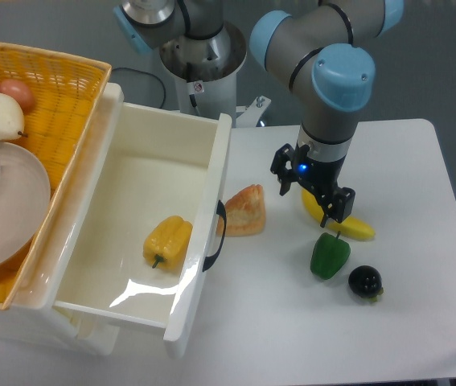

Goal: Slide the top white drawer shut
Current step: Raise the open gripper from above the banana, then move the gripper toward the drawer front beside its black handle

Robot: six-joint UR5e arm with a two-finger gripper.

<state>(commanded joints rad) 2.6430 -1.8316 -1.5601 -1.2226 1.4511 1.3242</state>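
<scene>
glossy white top drawer point(143, 173), black handle point(214, 236); yellow pepper point(166, 240) inside. yellow wicker basket point(55, 80). yellow banana point(348, 226), green pepper point(329, 255), white table point(404, 322).

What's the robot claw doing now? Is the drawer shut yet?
Claw open, empty, above the banana. Top white drawer wide open, yellow pepper inside. Bread lies by the drawer front; might get nudged.
</scene>
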